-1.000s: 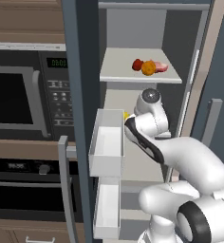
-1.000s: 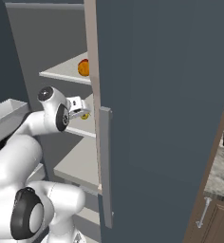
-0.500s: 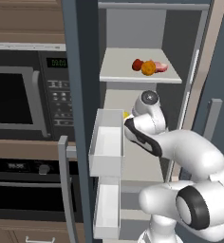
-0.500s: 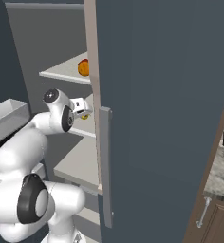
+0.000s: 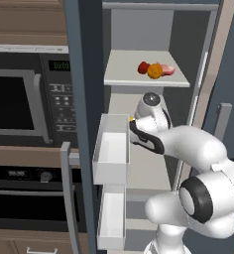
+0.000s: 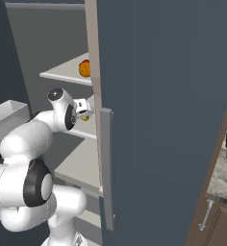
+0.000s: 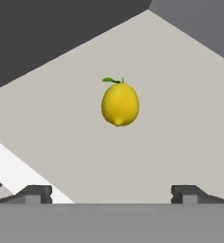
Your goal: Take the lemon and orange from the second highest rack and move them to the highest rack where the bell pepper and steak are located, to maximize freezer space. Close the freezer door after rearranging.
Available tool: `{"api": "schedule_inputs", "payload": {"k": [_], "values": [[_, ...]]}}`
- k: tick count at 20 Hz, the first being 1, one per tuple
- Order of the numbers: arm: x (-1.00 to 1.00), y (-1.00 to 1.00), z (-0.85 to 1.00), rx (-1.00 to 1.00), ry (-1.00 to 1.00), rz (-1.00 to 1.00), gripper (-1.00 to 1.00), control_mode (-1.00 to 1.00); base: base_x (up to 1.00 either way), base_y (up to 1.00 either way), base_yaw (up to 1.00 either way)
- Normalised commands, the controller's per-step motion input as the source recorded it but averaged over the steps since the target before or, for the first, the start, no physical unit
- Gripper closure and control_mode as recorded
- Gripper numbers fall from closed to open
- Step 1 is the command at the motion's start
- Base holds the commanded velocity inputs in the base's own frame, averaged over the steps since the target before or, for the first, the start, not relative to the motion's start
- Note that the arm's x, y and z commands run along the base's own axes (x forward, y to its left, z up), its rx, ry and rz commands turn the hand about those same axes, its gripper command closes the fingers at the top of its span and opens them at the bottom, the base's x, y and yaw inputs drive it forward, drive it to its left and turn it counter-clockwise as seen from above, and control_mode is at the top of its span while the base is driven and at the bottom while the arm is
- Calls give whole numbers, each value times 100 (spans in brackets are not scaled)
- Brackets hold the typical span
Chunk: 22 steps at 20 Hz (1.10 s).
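Clear shift since a second ago — arm's elbow has risen, wrist sits at the same shelf height inside the freezer [image 5: 153, 30]. Gripper [image 7: 112, 192] jaws wide apart, nothing between them; both dark tips at the bottom of the hand view. Lemon [image 7: 119, 103] lies on the pale second-highest rack [image 7: 180, 118] straight ahead of the open jaws, apart from them, stem and leaf visible. In the right base view a sliver of yellow shows just beside the hand. Orange [image 5: 155, 71] on the top rack [image 5: 124, 69], touching the bell pepper [image 5: 144, 67] on one side and the steak [image 5: 167, 69] on the other. Freezer door [image 5: 82, 99] stands open — white bins [image 5: 112, 149] on its inner face beside the arm.
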Motion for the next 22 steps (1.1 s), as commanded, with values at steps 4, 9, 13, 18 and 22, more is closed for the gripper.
{"api": "schedule_inputs", "payload": {"k": [4,9,13,18,22], "values": [[27,17,-7,0,9,0,-100,-100,0,0,0],[20,5,-12,0,0,0,-100,-100,0,0,0],[15,0,-14,0,0,0,-100,-100,0,0,0],[19,0,-10,0,0,0,-100,-100,0,0,0],[27,0,-9,0,0,0,-100,-100,0,0,0]]}}
